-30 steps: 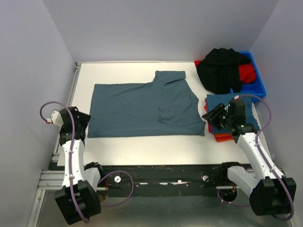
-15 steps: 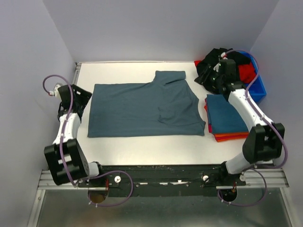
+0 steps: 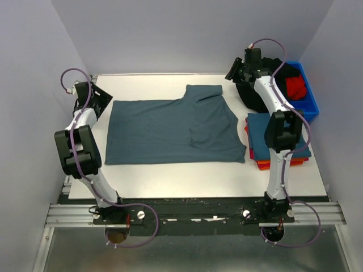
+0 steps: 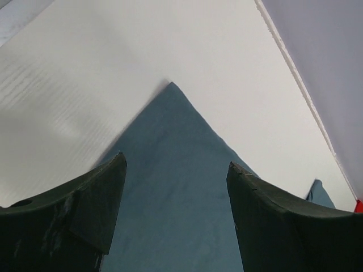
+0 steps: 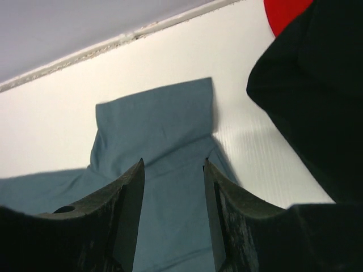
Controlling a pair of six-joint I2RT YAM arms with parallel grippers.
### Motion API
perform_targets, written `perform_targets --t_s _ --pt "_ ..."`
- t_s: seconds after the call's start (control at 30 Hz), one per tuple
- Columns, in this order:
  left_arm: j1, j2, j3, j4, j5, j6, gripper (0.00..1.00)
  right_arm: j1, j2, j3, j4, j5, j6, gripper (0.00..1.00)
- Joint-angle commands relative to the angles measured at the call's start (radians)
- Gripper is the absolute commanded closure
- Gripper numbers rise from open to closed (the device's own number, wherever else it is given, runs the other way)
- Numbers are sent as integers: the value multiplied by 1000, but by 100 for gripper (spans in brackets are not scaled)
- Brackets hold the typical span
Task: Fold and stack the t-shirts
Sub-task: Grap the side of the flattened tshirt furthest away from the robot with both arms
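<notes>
A slate-blue t-shirt (image 3: 173, 130) lies spread on the white table, one sleeve folded over at its far right. My left gripper (image 3: 101, 102) is open and empty at the shirt's far left corner (image 4: 173, 93), which shows between its fingers. My right gripper (image 3: 232, 72) is open and empty above the table by the shirt's far right sleeve (image 5: 161, 122). A stack of folded shirts (image 3: 273, 139), blue on top with orange and red below, lies at the right. A black shirt (image 3: 264, 85) is heaped over the blue bin (image 3: 311, 102).
A red garment (image 3: 295, 86) lies in the blue bin at the back right. The black heap (image 5: 312, 96) is close beside my right gripper. Grey walls enclose the table on three sides. The table's front edge runs along a metal rail (image 3: 193, 212).
Both arms have reached forward from near the table's front. The left gripper moved to the shirt's far left corner, the right gripper from over the folded stack to the far right sleeve.
</notes>
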Motion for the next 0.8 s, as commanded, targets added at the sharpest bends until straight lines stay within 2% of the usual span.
perform_targets --t_s 0.0,0.17,0.47,0.77 --pt "-10 126 112 -28 17 40 19 5 159 191 -121 61 -5 46" --pt "-13 240 215 -74 5 55 20 2 304 332 -141 60 42 46" --pt "-13 389 398 -154 -2 92 23 3 434 375 -64 23 165 49" --pt "-12 488 528 -220 13 101 25 -15 502 406 -17 -94 300 54"
